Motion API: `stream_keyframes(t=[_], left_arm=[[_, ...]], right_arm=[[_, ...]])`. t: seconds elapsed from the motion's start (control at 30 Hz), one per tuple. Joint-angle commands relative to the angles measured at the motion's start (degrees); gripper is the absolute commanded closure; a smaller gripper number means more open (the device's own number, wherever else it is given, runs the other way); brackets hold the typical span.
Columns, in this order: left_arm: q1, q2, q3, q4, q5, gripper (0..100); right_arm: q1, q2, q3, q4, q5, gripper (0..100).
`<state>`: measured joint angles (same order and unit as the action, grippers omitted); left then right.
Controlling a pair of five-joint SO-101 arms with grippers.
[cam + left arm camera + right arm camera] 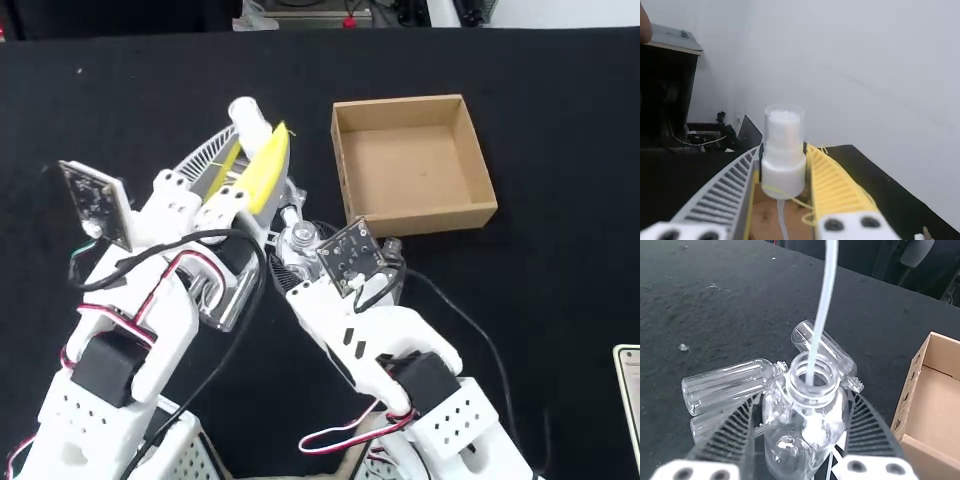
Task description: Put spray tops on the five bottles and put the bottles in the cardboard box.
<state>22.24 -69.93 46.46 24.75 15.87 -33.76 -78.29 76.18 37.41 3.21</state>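
Two arms in play rn. Closest in, the right gripper (807, 400) is pinching a clear bottle (802, 435) by its body, upright, open neck facing up. The thin tube (822, 300) of the spray top comes down from above and runs into that neck, so the top isn't seated on the bottle yet.

Just past the held bottle, 3 more clear bottles lie on their sides on the black table (560, 300). One (730, 385) has its neck right up against the held one. Another (707, 426) sits beside that, partly hidden behind a gripper finger. The third (826, 346) is angled off toward the box side.

Farther out, the left gripper (782, 148) is clamped on the white spray top (784, 135), white finger on one side, yellow on the other. The top has a clear cap over the nozzle and is held up off the table.

Farthest is the cardboard box (430, 217), open side up, near the grippers on the right arm's side, not touching either afaict.
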Motion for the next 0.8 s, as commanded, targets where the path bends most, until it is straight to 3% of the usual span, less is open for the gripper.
stream_keyframes(t=[0.0, 0.17, 0.37, 0.77], left_arm=[[1.27, 0.18, -1.36, 2.29, -0.88, 94], [1.63, 0.09, -0.40, 5.89, -0.88, 92], [1.63, 0.09, -0.04, 7.91, -0.62, 75], [-0.66, -0.18, -1.45, 8.09, -2.90, 77]], right_arm=[[-0.88, -1.10, -0.40, -1.93, -0.18, 86.8], [-0.79, -1.10, -0.40, -1.93, -0.18, 86.8], [-0.79, -1.10, -0.40, -1.93, -0.18, 86.8], [-0.62, -1.10, -0.40, -1.93, -0.18, 86.8]])
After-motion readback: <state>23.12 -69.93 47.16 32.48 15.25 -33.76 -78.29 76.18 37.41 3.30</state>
